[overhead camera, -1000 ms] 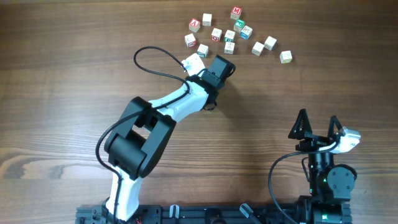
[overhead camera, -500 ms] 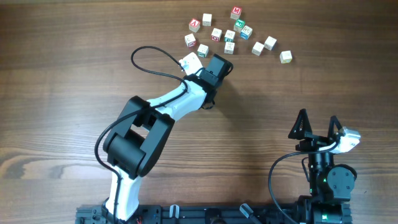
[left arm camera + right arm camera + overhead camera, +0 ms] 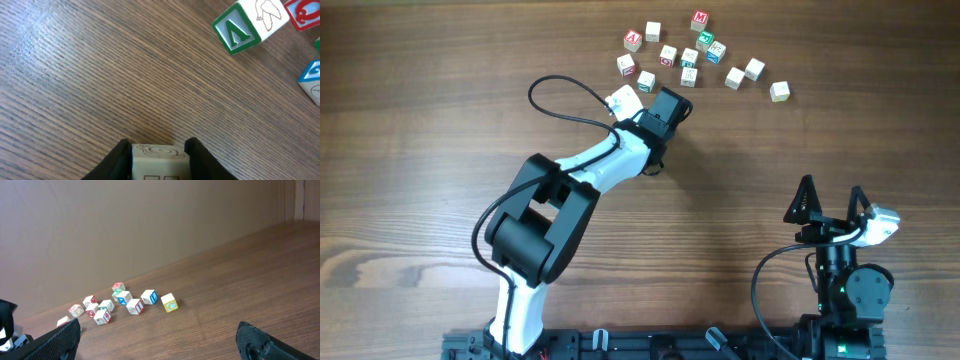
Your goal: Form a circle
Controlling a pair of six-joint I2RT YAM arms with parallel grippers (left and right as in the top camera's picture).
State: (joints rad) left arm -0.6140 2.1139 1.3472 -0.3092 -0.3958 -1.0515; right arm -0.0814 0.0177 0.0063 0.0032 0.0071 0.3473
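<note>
The circle was not yet formed. At the near right, the right gripper point(image 3: 832, 198) stood spread wide and empty, clear of the work. Farther off, left of centre, the left gripper point(image 3: 159, 147) pinched a snail-marked cube point(image 3: 159, 154), probably to carry it into place. Farthest, the other cubes point(image 3: 689, 57) lay loosely scattered at the far middle of the table point(image 3: 440, 150).

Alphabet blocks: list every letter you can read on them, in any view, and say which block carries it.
"A": red, on top of the red block at the left of the group, overhead view.
"M": red, on the far block, overhead view.
"V" or "A", cannot tell which way up: green, on the green block, left wrist view.
The snail block shows a drawing; its letter is cut off.
All the others are too small or blurred.
</note>
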